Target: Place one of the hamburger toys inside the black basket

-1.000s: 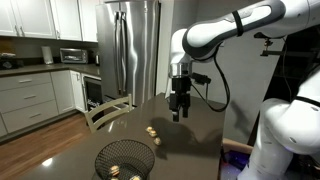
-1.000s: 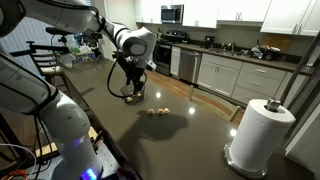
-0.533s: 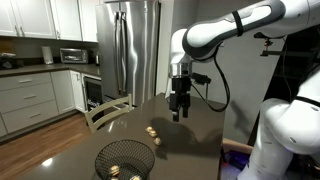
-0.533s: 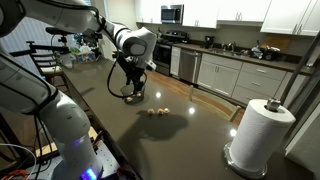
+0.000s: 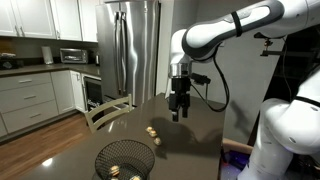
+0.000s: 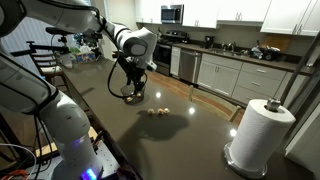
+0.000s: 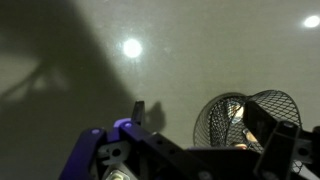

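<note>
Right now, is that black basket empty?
Not empty: tan toys show through the mesh of the black basket, at its bottom.

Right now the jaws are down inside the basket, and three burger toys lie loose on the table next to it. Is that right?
Not quite. The jaws are not inside the basket: an exterior view shows them hanging in the air above the table, off to the side of the basket. The three burger toys do lie loose on the table next to it.

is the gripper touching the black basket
No, the gripper hangs above the table, well apart from the black basket, which stands nearer the camera.
</note>
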